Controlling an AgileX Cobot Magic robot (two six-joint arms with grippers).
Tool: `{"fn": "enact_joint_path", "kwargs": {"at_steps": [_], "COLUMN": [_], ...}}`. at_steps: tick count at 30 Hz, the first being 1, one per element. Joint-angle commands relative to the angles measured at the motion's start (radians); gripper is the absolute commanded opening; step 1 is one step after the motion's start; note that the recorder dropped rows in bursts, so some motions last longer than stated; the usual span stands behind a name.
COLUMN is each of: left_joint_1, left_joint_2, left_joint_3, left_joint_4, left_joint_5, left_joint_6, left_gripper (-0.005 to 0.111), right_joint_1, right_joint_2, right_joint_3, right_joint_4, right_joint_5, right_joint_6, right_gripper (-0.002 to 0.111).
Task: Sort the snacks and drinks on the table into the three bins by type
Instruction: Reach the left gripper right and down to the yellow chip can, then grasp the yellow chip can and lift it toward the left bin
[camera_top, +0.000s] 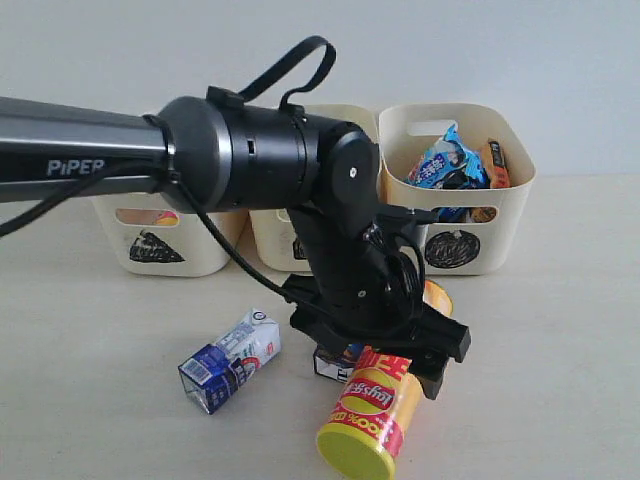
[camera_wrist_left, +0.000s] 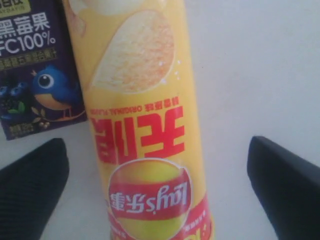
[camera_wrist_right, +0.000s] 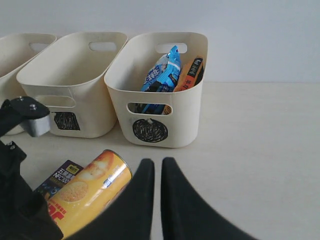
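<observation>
The yellow-orange chip tube lies on the table, its yellow-green lid toward the camera. My left gripper is open just above it. In the left wrist view its black fingers flank the tube with clear gaps on both sides. The dark purple carton lies beside the tube, and the blue and white carton lies further left. The blue bag and orange packet sit in the circle bin. My right gripper is shut and empty, high over the table.
The triangle bin stands at the back left, with something pink and yellow showing through its handle cut-out. The middle bin is largely hidden by the left arm in the exterior view. Bare table lies to the right of the bins.
</observation>
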Motion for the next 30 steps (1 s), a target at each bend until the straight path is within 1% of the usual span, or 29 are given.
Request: {"fn": "enact_joint_path", "kwargs": {"at_steps": [1, 5, 9, 10, 12, 15, 16, 17, 20, 24, 30], "left_joint_1": [-0.006, -0.006, -0.006, -0.006, -0.006, -0.006, -0.006, -0.006, -0.006, -0.006, -0.004], "left_joint_2": [0.027, 0.054, 0.073, 0.078, 0.088, 0.097, 0.097, 0.097, 0.088, 0.002, -0.263], "left_joint_3": [-0.006, -0.006, -0.006, -0.006, -0.006, -0.006, -0.006, -0.006, -0.006, -0.006, -0.006], "left_joint_4": [-0.011, -0.047, -0.047, -0.047, -0.047, -0.047, -0.047, -0.047, -0.047, -0.035, 0.028], "left_joint_5": [0.007, 0.007, 0.011, 0.014, 0.024, 0.052, 0.062, 0.075, 0.1, 0.105, 0.109], "left_joint_6": [-0.009, -0.009, -0.009, -0.009, -0.009, -0.009, -0.009, -0.005, 0.006, 0.01, 0.022], "left_gripper": [0.088, 0.085, 0.075, 0.07, 0.057, 0.032, 0.022, 0.005, 0.005, 0.005, 0.005], "right_joint_1": [0.001, 0.001, 0.001, 0.001, 0.001, 0.001, 0.001, 0.001, 0.001, 0.001, 0.001], "right_joint_2": [-0.004, -0.004, -0.004, -0.004, -0.004, -0.004, -0.004, -0.004, -0.004, -0.004, -0.004], "right_joint_3": [0.002, 0.002, 0.002, 0.002, 0.002, 0.002, 0.002, 0.002, 0.002, 0.002, 0.002], "right_joint_4": [-0.006, -0.006, -0.006, -0.006, -0.006, -0.006, -0.006, -0.006, -0.006, -0.006, -0.006], "right_joint_5": [-0.01, -0.01, -0.01, -0.01, -0.01, -0.01, -0.01, -0.01, -0.01, -0.012, -0.012], "right_joint_6": [0.0, 0.0, 0.0, 0.0, 0.0, 0.0, 0.0, 0.0, 0.0, 0.001, 0.001], "right_gripper": [0.001, 0.001, 0.001, 0.001, 0.001, 0.001, 0.001, 0.001, 0.001, 0.001, 0.001]}}
